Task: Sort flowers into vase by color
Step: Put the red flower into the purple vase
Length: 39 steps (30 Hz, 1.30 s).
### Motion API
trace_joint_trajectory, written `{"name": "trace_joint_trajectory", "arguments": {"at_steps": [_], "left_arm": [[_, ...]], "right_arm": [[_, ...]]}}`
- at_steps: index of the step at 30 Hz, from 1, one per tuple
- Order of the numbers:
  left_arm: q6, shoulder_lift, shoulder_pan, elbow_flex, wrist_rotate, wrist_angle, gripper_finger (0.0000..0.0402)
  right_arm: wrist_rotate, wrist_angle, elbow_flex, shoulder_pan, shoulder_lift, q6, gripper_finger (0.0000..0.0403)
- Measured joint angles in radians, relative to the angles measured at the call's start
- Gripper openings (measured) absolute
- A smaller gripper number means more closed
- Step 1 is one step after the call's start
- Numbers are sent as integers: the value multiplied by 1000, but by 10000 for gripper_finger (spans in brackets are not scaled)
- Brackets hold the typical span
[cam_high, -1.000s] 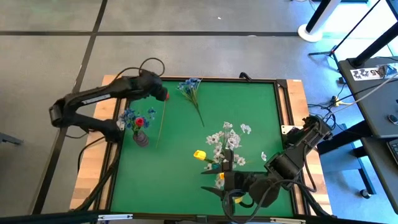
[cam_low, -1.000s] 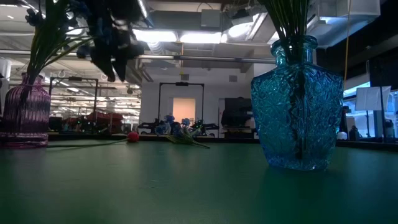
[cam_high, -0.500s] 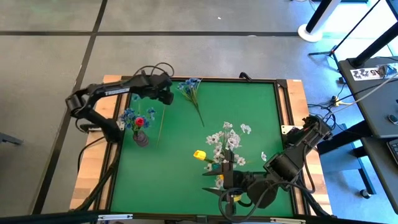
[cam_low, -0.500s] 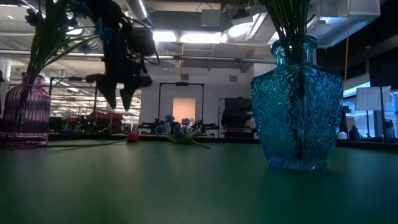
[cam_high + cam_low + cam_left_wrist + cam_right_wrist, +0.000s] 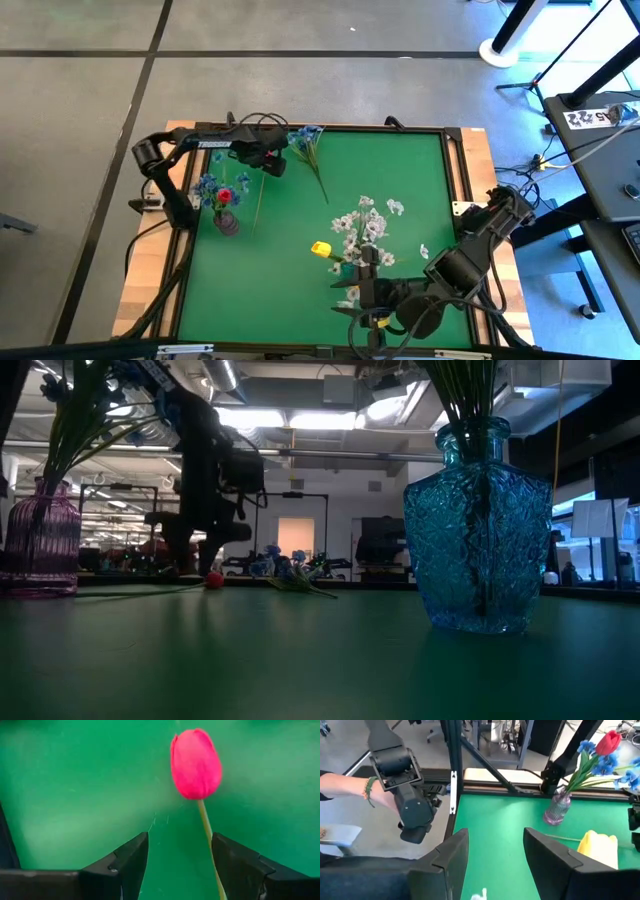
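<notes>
The red tulip (image 5: 196, 764) lies flat on the green bench (image 5: 400, 180) at its far left, stalk pointing toward the near side, with the left end effector (image 5: 272, 163) half open directly over it. I'd lower straight down so the fingers straddle the thin stalk just under the bud, then pinch gently before lifting toward the purple vase (image 5: 226, 222) just nearby. I count one loose red tulip, one loose blue sprig (image 5: 306, 140) at the far edge, two yellow buds in the blue glass vase (image 5: 480, 530), and two vases. The right end effector (image 5: 492, 862) waits, released and empty, at the near right.
</notes>
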Motion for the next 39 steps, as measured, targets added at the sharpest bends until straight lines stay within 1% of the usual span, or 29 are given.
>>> {"name": "trace_joint_trajectory", "arguments": {"at_steps": [4,9,14,16,18,20,26,28,31,33,37,39], "left_arm": [[-17,44,-2,0,4,7,212],[-20,90,-20,3,6,68,212],[-19,99,-33,2,3,88,210],[-20,100,-37,2,-1,91,203],[-22,101,-45,1,-8,96,183],[-31,101,-54,-4,-10,114,152],[-74,99,-89,-59,-29,202,21],[-72,82,-104,-70,-56,210,11],[-44,27,-135,-76,-59,187,11],[-19,-53,-161,-72,-56,184,7],[44,-280,-220,-67,-103,179,4],[76,-418,-272,-68,-109,180,5]], "right_arm": [[6,-22,0,19,0,14,188],[9,-34,0,41,0,14,188],[17,-42,0,52,0,14,188],[18,-48,0,52,0,14,188],[18,-49,0,48,0,14,188],[19,-51,0,48,0,14,188],[20,-52,0,49,0,14,188],[19,-52,0,49,0,16,188],[13,-52,0,49,0,16,188],[11,-52,0,49,0,16,188],[10,-52,0,49,0,16,188],[9,-53,0,49,0,16,188]]}}
